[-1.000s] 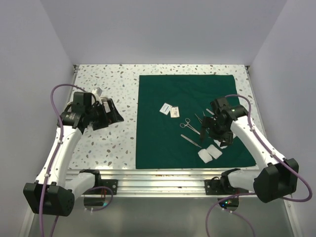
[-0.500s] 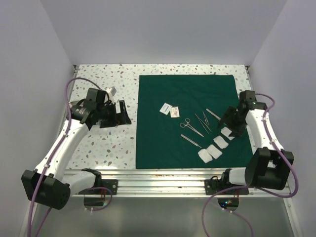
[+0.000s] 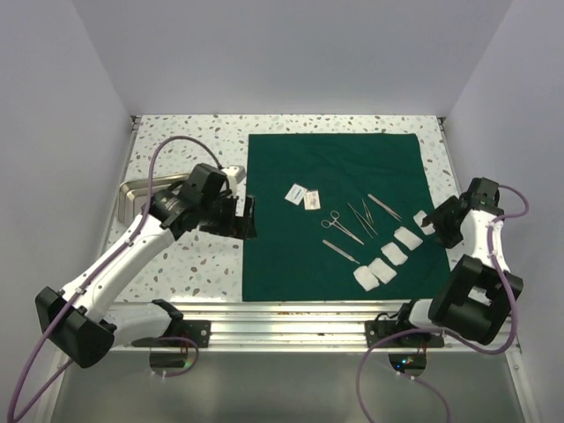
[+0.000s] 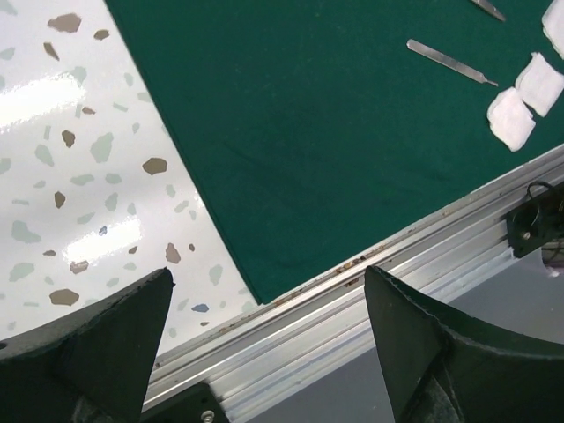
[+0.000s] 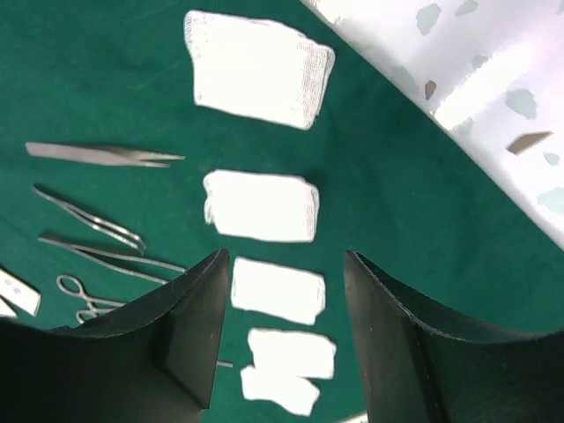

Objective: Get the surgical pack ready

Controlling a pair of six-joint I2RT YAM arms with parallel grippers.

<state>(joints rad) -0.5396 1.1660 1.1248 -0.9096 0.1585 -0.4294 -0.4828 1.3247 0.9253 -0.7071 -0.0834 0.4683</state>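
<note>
Lying flat and fully spread, the large dark green matte fabric drape (image 3: 352, 163) covers the centre and right of the white speckled tabletop (image 3: 189, 141). Its near edge runs along the aluminium rail at the bottom of the top view. Spread this way it works as a wrapping sheet, with the contents laid toward its lower right and bare cloth around them to fold over.

At the left edge of that view sits the shallow rectangular steel tray (image 3: 132, 188), off the drape and partly hidden by the left arm. The part that shows holds nothing I can make out.

The left gripper (image 4: 267, 286) hovers over the drape's left edge, fingers wide apart and empty, probably placed to pinch that edge. The right gripper (image 5: 284, 264) hangs at the drape's right edge, likewise spread with nothing between the fingers (its camera looks straight down on the pads).

On the cloth, the slim steel instruments (image 3: 351, 222), forceps, tweezers and a flat handle among them, lie side by side. To their right the five white square gauze pads (image 3: 394, 254) run in a diagonal row. The two small white paper packets (image 3: 304, 196) rest just above and left of the instruments, touching each other.
</note>
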